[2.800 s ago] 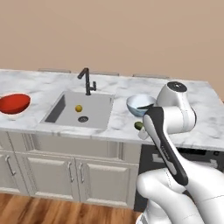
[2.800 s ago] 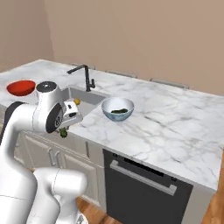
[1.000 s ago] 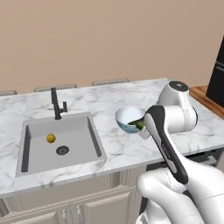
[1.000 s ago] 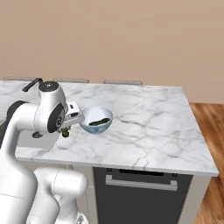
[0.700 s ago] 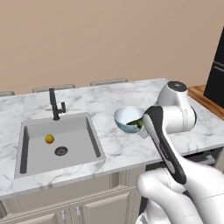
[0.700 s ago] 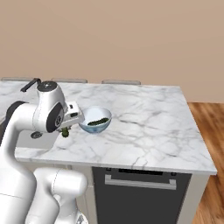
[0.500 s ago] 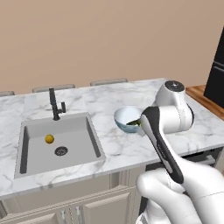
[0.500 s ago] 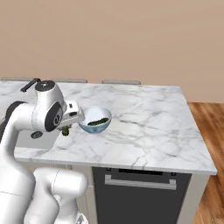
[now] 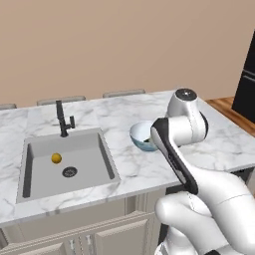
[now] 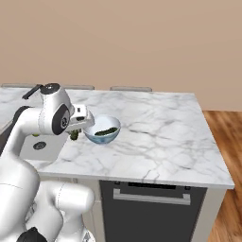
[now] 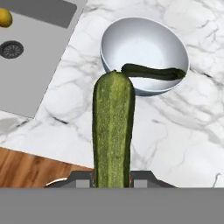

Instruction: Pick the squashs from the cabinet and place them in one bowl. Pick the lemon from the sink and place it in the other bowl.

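- Between the pincer [image 11: 112, 177] fingers, one squash [image 11: 113, 131] is pinched, its free end reaching toward 12 o'clock in the hand view, just short of the pale blue-white bowl [image 11: 114, 46].
- A second squash [image 11: 153, 72] lies inside that bowl, along its 5 o'clock wall.
- On the marble surface [image 10: 160, 137], the bowl stands near the arm, just beside the sink [image 9: 35, 172].
- At 10 o'clock from the round drain [image 9: 69, 172] lies the lemon [image 9: 57, 158].
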